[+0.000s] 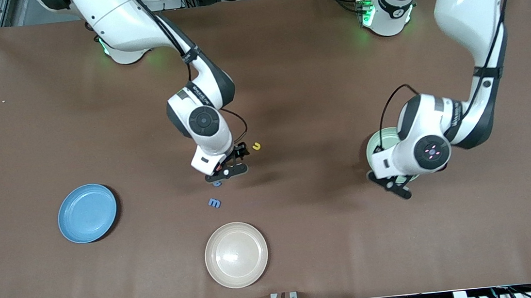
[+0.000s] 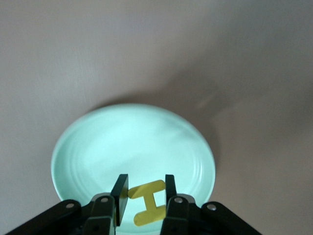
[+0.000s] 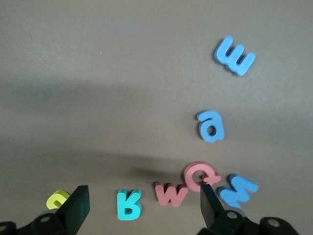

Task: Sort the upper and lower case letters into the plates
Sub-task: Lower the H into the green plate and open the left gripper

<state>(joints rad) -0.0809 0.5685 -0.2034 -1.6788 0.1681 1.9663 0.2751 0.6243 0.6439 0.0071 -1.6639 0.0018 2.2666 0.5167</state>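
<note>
The left pincer (image 2: 143, 192) pinches a flat yellow foam letter H (image 2: 148, 202) over the pale mint green round plate (image 2: 88, 147). The right pincer (image 3: 142, 205), spread wide, hangs over scattered foam letters on the brown desk (image 1: 332, 240): red Q (image 3: 198, 175), red w (image 3: 170, 194), teal R (image 3: 128, 203), blue a (image 3: 211, 126). Only the front view shows the bright blue round plate (image 1: 87, 213).

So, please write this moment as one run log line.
left hand: holds yellow H over mint plate | right hand: open over letters
</note>
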